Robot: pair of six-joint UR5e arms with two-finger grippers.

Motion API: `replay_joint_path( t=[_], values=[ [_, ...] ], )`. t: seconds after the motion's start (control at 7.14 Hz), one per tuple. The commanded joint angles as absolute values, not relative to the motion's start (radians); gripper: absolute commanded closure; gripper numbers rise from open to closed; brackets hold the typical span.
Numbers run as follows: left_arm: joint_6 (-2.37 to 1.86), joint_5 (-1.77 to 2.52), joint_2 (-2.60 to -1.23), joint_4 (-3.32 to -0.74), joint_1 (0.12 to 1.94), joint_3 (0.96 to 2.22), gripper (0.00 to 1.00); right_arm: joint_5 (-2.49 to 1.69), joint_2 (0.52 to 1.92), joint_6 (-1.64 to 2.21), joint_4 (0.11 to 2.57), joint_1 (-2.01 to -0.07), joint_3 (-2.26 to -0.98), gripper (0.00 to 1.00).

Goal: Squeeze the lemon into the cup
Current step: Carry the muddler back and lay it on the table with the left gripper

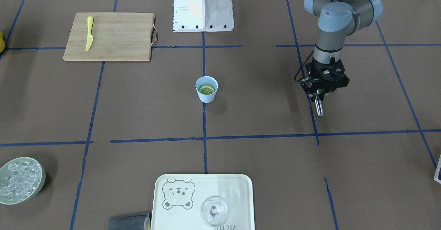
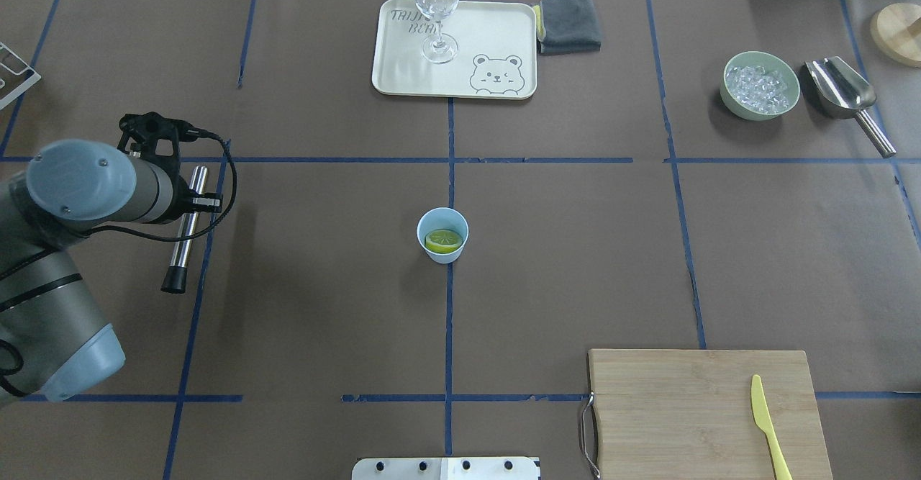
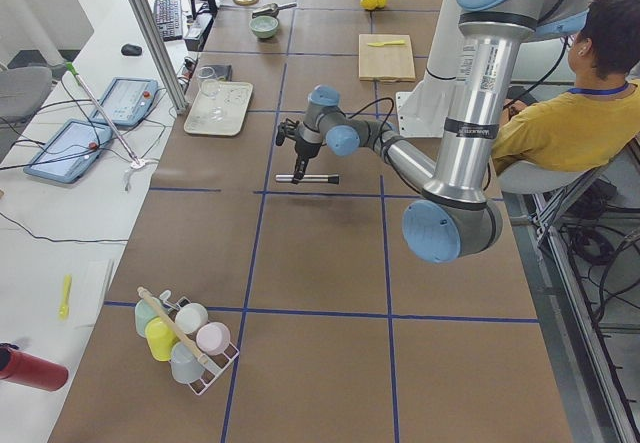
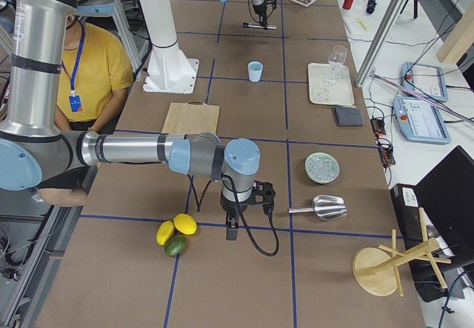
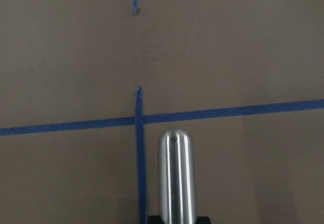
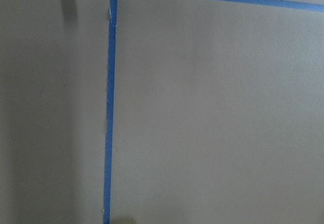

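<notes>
The left gripper is clenched on a steel rod, probably for pressing the lemon, which sits inside the cup on the bench, well off to its right; the right gripper is wide open.

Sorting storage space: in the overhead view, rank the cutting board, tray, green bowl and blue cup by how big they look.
1. cutting board, though nearest the camera and partly cut off
2. tray
3. bowl
4. cup
</notes>
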State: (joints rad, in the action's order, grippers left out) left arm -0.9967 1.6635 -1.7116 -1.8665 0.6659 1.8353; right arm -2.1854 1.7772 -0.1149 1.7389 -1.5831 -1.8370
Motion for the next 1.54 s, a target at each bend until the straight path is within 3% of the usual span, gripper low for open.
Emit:
replay_joint_path(
  t=[0.0,0.14,0.28,0.42,0.56,1.12,1.4],
  values=[
    [-0.966,1.664,-1.632,-2.057,0.663,1.746,1.00,-2.186,1.778,-0.115,1.721,-1.583,-1.839,0.00],
    [-0.966,1.666,-1.637,-2.057,0.658,1.735,1.00,-2.186,1.778,-0.115,1.720,-1.583,-1.839,0.00],
    [-0.965,1.666,-1.637,-2.059,0.657,1.729,0.93,-2.186,1.779,-0.115,1.706,-1.583,-1.838,0.00],
    [-0.953,1.667,-1.637,-2.057,0.658,1.730,0.77,-2.186,1.778,-0.115,1.706,-1.583,-1.836,0.00],
    [-0.892,1.669,-1.634,-2.057,0.663,1.733,0.01,-2.186,1.778,-0.115,1.706,-1.583,-1.838,0.00],
    [-0.602,1.790,-1.635,-2.054,0.849,1.769,0.00,-2.187,1.778,-0.115,1.706,-1.583,-1.839,0.00],
    [-0.308,2.084,-1.628,-2.030,1.115,1.758,0.00,-2.189,1.779,-0.115,1.706,-1.583,-1.838,0.00]
  ],
)
